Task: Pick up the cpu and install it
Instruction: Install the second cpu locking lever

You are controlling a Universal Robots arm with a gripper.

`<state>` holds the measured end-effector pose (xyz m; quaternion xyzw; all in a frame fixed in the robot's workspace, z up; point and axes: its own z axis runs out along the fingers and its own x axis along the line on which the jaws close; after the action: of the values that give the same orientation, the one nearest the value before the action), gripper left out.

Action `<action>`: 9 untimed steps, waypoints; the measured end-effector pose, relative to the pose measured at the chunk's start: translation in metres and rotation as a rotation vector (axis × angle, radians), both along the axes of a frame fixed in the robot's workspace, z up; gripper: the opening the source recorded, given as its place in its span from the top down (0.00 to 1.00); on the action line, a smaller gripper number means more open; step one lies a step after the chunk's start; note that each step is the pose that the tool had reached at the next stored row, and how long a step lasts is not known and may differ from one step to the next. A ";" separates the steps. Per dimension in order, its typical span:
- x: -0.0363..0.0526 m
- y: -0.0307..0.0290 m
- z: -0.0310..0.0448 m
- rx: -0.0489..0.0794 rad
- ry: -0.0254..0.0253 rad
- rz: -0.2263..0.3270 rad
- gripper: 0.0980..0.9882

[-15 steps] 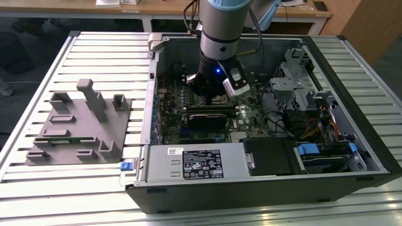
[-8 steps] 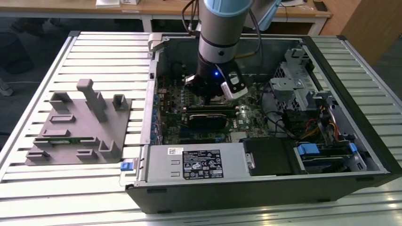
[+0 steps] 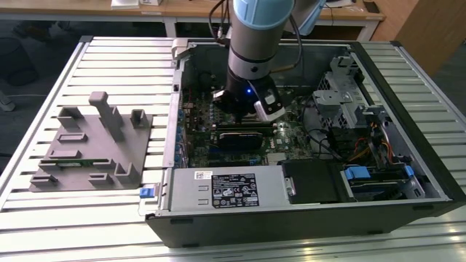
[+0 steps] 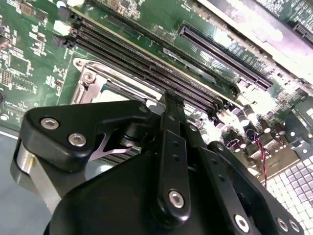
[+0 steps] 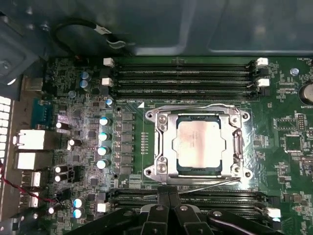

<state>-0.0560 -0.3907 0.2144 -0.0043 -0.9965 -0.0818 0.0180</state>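
cpu [image 5: 201,147] seated in socket, gripper [image 5: 168,209] closed, empty

The pale blue and grey robot arm [image 3: 251,38] is reaching straight down, wrist vertical, its black metal gripper [image 5: 169,205] hanging low with both fingers [image 4: 172,147] pressing together, holding nothing.

I find a robotics lab: an opened computer case [image 3: 306,136] on a slatted aluminium tabletop [image 3: 109,71], wooden desks [image 3: 189,8] at the far side.

The exterior view looks down from high on the open computer case [image 3: 306,180]; both wrist views hover close over its motherboard [image 5: 73,132].
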 end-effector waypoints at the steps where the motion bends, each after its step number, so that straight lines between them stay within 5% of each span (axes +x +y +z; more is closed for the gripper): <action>1: -0.0011 -0.0010 -0.0007 0.004 0.0000 0.000 0.99; 9: -0.0059 -0.0024 -0.0088 0.030 0.0000 0.000 0.99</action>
<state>-0.0619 -0.3932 0.2057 -0.0040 -0.9951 -0.0969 0.0181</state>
